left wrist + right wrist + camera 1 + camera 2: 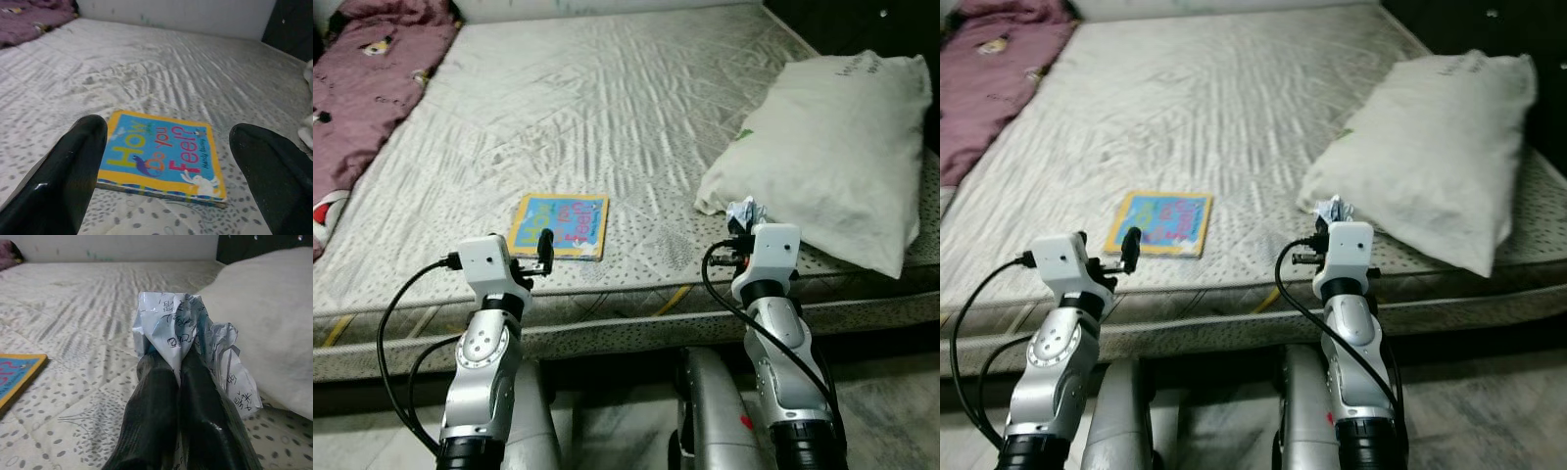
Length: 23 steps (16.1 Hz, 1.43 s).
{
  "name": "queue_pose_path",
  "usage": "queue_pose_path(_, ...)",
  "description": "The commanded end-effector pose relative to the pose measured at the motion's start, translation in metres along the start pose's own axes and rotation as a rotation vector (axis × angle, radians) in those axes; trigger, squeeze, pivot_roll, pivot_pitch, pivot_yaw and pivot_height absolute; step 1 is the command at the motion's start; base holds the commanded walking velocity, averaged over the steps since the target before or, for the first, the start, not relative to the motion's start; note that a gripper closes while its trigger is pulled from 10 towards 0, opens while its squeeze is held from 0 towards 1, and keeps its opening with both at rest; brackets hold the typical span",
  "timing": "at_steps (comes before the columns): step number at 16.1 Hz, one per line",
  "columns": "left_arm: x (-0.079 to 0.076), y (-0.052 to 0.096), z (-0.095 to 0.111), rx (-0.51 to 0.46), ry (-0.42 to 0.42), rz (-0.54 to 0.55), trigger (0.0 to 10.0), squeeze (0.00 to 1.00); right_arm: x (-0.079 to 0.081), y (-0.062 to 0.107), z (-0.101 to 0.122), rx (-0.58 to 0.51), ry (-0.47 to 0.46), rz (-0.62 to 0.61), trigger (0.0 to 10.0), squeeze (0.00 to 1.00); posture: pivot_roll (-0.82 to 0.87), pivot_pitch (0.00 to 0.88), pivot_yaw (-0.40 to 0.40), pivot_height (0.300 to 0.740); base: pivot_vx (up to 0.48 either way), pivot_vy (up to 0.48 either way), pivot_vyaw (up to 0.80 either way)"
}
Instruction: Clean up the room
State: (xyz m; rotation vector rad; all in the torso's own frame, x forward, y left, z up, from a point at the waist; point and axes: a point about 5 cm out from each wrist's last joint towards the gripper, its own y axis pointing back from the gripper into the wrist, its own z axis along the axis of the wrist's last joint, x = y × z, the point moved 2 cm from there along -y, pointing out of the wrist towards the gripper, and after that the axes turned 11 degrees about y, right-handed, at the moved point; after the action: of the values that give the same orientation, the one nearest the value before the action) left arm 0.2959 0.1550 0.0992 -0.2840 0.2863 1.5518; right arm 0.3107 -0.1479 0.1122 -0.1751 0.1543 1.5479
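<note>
1. One crumpled white printed paper wad, creased and angular, pinched in the closed right claw just beside the pillow's near corner, at 3 o'clock of the book.
2. One flat rectangular yellow-bordered blue picture book, lying on the bed near its front edge; left claw spread wide just short of it.
3. One soft white pillow, at 2 o'clock.
4. One grey dotted quilted mattress.
5. One rumpled maroon blanket, at 10 o'clock.

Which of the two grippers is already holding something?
The right gripper: its black fingers are shut on a crumpled white printed paper beside the white pillow. The left gripper is open, aimed at the blue-and-yellow children's book.
</note>
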Motion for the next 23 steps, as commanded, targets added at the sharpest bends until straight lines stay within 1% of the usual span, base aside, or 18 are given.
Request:
queue_pose_path(1, 0.0002, 0.0007, 0.0056, -0.009, -0.031, 0.002, 10.0, 0.0, 0.0015, -0.0004, 0.0083, -0.019, -0.01, 0.005, 10.0, 0.0, 0.09, 0.0, 0.032, 0.524, 0.0, 0.0, -0.48)
queue_pose_path(3, 0.002, 0.0001, 0.0042, -0.001, -0.061, 0.024, 10.0, 0.0, 0.0023, 0.0003, 0.0078, -0.015, 0.009, 0.003, 10.0, 0.0, 0.09, 0.0, 0.032, 0.532, 0.0, 0.0, -0.44)
queue_pose_path(5, 0.001, -0.0007, 0.005, -0.005, -0.064, 0.019, 10.0, 0.0, 0.0032, 0.0013, 0.0073, -0.015, 0.03, 0.005, 10.0, 0.0, 0.09, 0.0, 0.029, 0.532, 0.0, 0.0, 0.0)
queue_pose_path(7, 0.0011, -0.002, 0.0054, -0.008, -0.057, 0.024, 10.0, 0.0, 0.0018, 0.0002, 0.0084, -0.022, 0.027, 0.007, 10.0, 0.0, 0.09, 0.0, 0.03, 0.532, 0.0, 0.0, 0.0)
queue_pose_path(8, 0.0011, -0.0022, 0.006, -0.01, -0.052, 0.023, 10.0, 0.0, 0.0, 0.0005, 0.0103, -0.036, 0.018, 0.006, 10.0, 0.0, 0.09, 0.0, 0.029, 0.541, 0.0, 0.0, 0.0)
queue_pose_path(10, 0.0002, -0.0025, 0.007, -0.012, -0.048, 0.018, 10.0, 0.0, -0.0031, -0.0001, 0.0103, -0.031, 0.03, -0.006, 10.0, 0.0, 0.09, 0.0, 0.03, 0.561, 0.0, 0.0, 0.0)
queue_pose_path(12, -0.0001, -0.0034, 0.0074, -0.012, -0.046, 0.015, 10.0, 0.0, -0.0028, -0.0014, 0.0108, -0.031, 0.029, -0.007, 10.0, 0.0, 0.1, 0.0, 0.03, 0.586, 0.0, 0.0, 0.0)
queue_pose_path(14, 0.0006, -0.0039, 0.0075, -0.012, -0.056, 0.021, 10.0, 0.0, -0.0021, -0.0022, 0.0112, -0.032, 0.026, -0.005, 10.0, 0.0, 0.1, 0.0, 0.029, 0.601, 0.0, 0.0, 0.0)
queue_pose_path(17, -0.0013, -0.0046, 0.0084, -0.021, -0.05, 0.002, 10.0, 0.0, -0.0027, -0.0035, 0.0118, -0.033, 0.025, -0.004, 10.0, 0.0, 0.1, 0.0, 0.028, 0.631, 0.0, 0.0, 0.0)
queue_pose_path(21, -0.0026, -0.0063, 0.009, -0.025, -0.05, -0.009, 10.0, 0.0, -0.0038, -0.0066, 0.0125, -0.036, 0.029, -0.005, 10.0, 0.0, 0.1, 0.0, 0.027, 0.681, 0.0, 0.0, 0.0)
queue_pose_path(22, -0.0026, -0.0064, 0.0091, -0.025, -0.05, -0.009, 10.0, 0.0, -0.0037, -0.0068, 0.0125, -0.036, 0.028, -0.005, 10.0, 0.0, 0.1, 0.0, 0.027, 0.686, 0.0, 0.0, 0.0)
queue_pose_path(23, -0.0014, -0.0071, 0.0086, -0.021, -0.072, 0.009, 10.0, 0.0, -0.0028, -0.0078, 0.0116, -0.029, 0.027, -0.005, 10.0, 0.0, 0.1, 0.0, 0.026, 0.691, 0.0, 0.0, 0.0)
